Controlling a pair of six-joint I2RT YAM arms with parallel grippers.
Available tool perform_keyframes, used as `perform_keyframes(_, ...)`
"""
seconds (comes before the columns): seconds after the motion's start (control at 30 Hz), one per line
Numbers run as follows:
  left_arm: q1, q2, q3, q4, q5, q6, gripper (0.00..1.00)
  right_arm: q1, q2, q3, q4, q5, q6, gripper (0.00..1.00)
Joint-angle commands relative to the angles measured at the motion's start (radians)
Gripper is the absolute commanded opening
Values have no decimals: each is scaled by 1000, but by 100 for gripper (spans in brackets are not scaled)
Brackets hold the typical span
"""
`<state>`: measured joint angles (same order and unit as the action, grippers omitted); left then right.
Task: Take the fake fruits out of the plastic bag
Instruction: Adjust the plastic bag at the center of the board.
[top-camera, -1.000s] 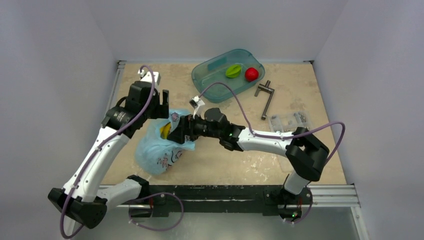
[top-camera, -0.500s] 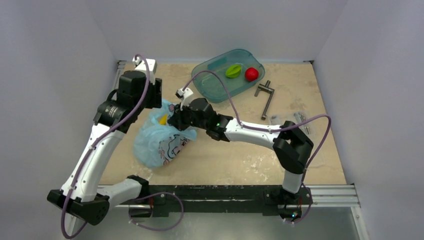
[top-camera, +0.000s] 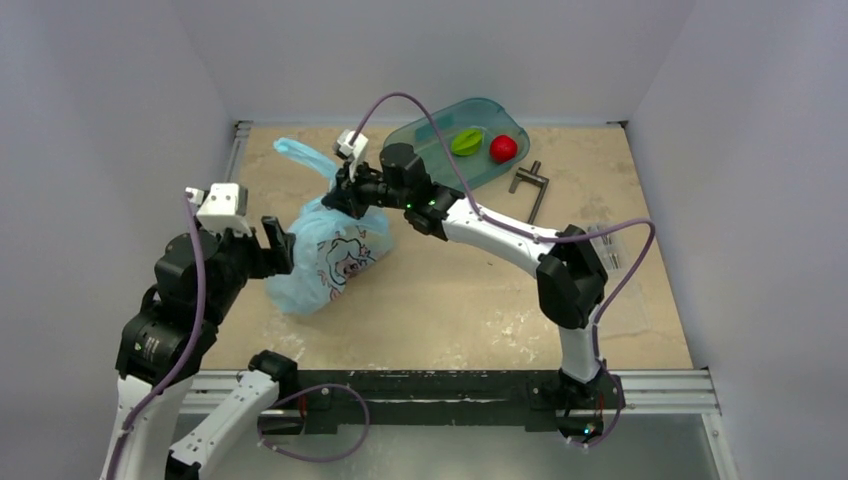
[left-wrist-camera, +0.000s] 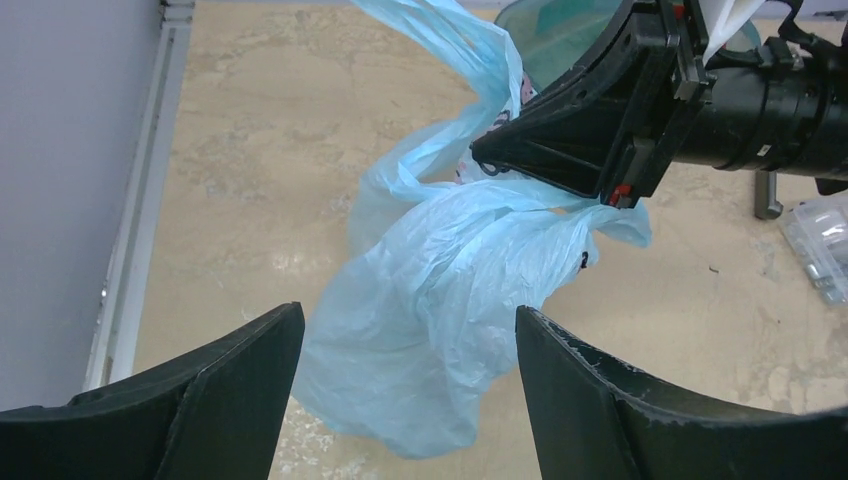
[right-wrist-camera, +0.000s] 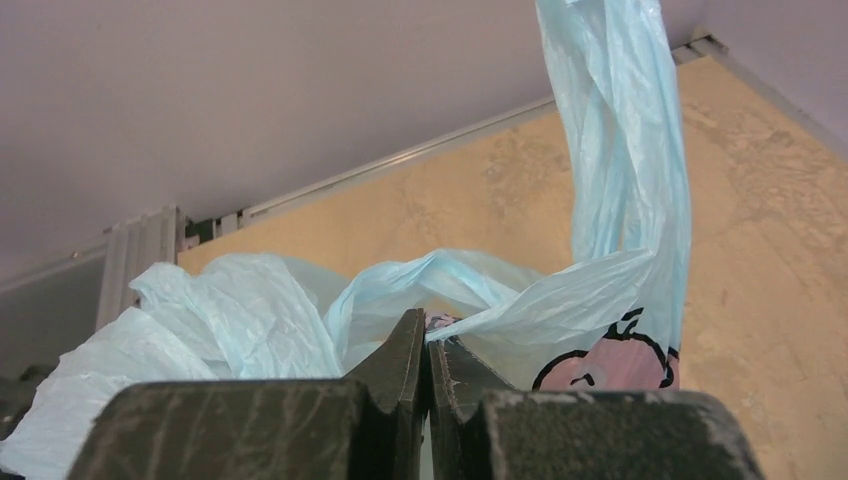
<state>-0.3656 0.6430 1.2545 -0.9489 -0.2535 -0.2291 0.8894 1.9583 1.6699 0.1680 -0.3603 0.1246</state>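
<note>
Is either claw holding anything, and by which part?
The right gripper pinches the plastic bag by its top rim; the left gripper is open, holding nothing.

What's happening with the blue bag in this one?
The right gripper has its fingers shut on a pinch of the light-blue plastic bag near its mouth, holding that edge up while the bag's body sits on the table. The left gripper is open, facing the bag without gripping it. The bag's contents are hidden. A green fruit and a red fruit lie in the teal tray at the back.
</note>
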Motion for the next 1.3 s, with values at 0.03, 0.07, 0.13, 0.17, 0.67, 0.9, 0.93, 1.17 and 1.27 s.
perform_keyframes(0.03,7,-23,-105,-2,75,-110,78,16,-29,13,-86,-113,-114,0)
perform_keyframes(0.07,7,-25,-124,10,101,-127,78,16,-42,-3,-87,-124,-117,0)
perform_keyframes(0.13,7,-20,-157,39,152,-153,79,18,-68,-32,-105,-128,-119,0)
perform_keyframes(0.17,7,-11,-165,47,170,-167,79,19,-81,-53,-118,-123,-119,0)
perform_keyframes(0.67,7,213,-150,246,179,-317,100,20,-257,-428,-30,-133,-31,0)
perform_keyframes(0.9,10,449,-112,346,161,-328,100,22,-337,-521,-12,-105,-29,0)
perform_keyframes(0.93,10,479,-103,342,154,-326,100,22,-346,-525,-18,-101,-35,0)
perform_keyframes(1.17,13,548,-96,410,203,-281,66,22,-374,-571,10,-103,-28,0)
perform_keyframes(1.27,16,553,-62,396,205,-258,40,22,-371,-583,32,-108,-19,0)
